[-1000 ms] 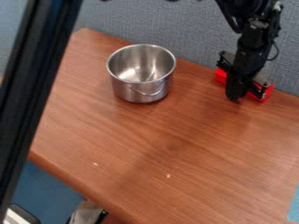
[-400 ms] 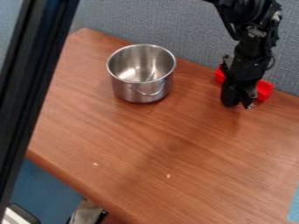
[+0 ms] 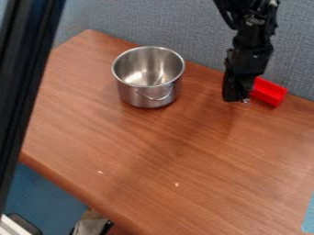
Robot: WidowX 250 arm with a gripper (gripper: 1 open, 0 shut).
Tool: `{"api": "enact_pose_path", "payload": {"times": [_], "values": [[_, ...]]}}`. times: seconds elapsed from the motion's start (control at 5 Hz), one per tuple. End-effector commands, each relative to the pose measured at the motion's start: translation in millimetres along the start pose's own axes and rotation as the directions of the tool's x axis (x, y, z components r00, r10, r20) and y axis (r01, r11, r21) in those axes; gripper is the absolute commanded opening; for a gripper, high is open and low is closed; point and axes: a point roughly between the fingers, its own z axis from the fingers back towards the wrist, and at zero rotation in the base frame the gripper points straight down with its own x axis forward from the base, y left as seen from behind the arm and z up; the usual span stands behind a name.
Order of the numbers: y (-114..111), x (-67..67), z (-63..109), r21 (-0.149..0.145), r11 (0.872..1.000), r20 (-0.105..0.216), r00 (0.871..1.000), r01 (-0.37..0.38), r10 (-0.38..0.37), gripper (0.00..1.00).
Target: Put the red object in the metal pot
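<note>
1. The gripper [image 3: 236,95] pointed down at the table [image 3: 160,151], its fingers drawn together. I could not tell whether they pinched the red object [image 3: 271,93] or merely stood in front of it.
2. The red object lay at the table's far right edge, its left end hidden behind the gripper, well apart from the metal pot [image 3: 135,90].
3. The metal pot stood upright near the far left corner, with nothing inside.
4. A second before, red had shown on both sides of the fingers; now it showed only to their right.
5. The gripper had shifted left toward the pot, while the pot had stayed put.
</note>
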Motion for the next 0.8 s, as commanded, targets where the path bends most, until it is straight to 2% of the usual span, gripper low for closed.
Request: {"api": "enact_pose_path", "payload": {"times": [0.0, 0.2, 0.4, 0.6], "values": [[2.4, -0.8, 21.8, 0.082, 0.981, 0.058, 0.981, 0.178, -0.183, 0.00], [-7.7, -5.3, 18.1, 0.098, 0.941, 0.061, 0.941, 0.325, -0.332, 0.00], [-21.4, -12.6, 29.5, 0.144, 0.932, 0.062, 0.937, 0.332, -0.343, 0.00], [-30.2, -13.7, 41.3, 0.191, 0.917, 0.047, 0.930, 0.350, -0.365, 0.00]]}}
